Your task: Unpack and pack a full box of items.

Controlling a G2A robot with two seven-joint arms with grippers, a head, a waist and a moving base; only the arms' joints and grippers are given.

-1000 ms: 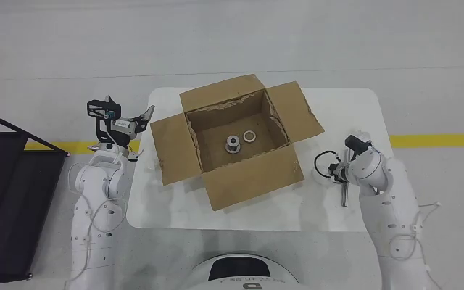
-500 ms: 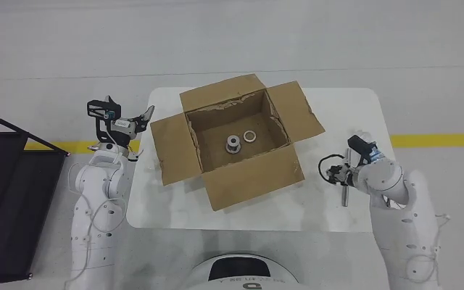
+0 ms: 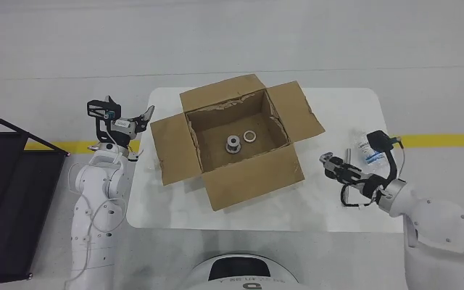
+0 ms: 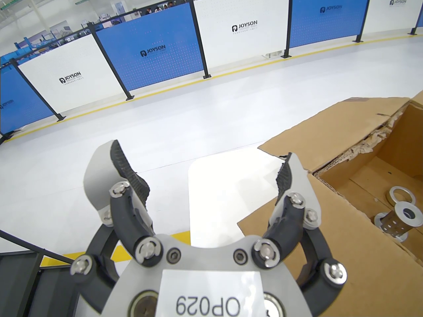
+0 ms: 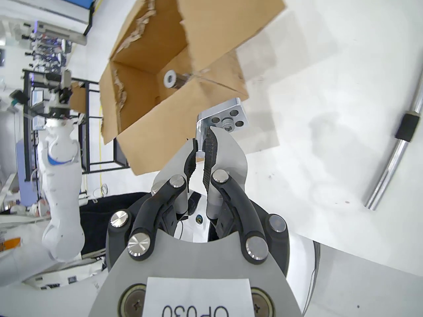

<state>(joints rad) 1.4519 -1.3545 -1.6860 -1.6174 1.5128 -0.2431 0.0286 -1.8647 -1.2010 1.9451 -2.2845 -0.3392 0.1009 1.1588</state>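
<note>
Open cardboard box (image 3: 246, 181) sits mid counter (image 3: 348, 109), all four flaps splayed outward. On its floor stands a flanged metal spool (image 3: 232, 144), with a flat metal ring (image 3: 249, 135) just beside it toward the right wall; can't tell if they touch. Right claw (image 5: 202, 138) is off the box's right side, near the corner of the front flap, pinched together on a metal block (image 5: 231, 115) with drilled holes. The block looks lifted off the counter, though that's hard to confirm from these angles. A metal rod (image 5: 395, 153) with a black band lies flat on the counter near that claw, apart from the box. Left claw (image 4: 201, 156) hangs past the counter's left edge, beside the left flap, fingers spread wide with nothing between them.
</note>
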